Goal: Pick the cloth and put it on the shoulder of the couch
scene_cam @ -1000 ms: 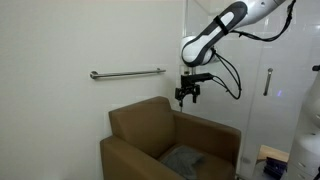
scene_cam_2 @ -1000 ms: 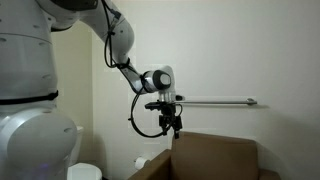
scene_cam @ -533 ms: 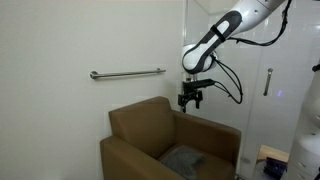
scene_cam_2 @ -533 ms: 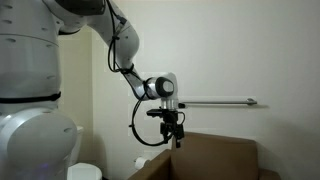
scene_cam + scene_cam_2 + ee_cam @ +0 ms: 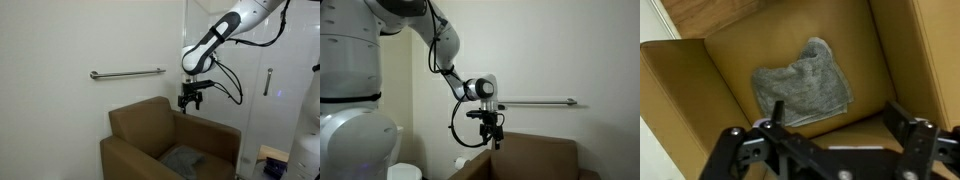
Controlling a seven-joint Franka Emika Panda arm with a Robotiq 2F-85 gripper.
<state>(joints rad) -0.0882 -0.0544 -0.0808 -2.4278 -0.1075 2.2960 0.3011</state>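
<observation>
1 soft rumpled gry cloth [image 5: 803, 85]

In an exterior view the camera stands well back, about level with the pincer [image 5: 188, 104], facing the wall and the armchair [image 5: 150, 135] below it. In an exterior view it sits beside the robot's white body [image 5: 348, 120], nearer, seeing the pincer [image 5: 495, 144] side-on. Both share the pincer, the chair's top and the grab bar [image 5: 127, 73] behind. The wrist view looks steeply down past the pincer [image 5: 836, 112] — seat and cloth [image 5: 803, 85] lie well beneath.
</observation>
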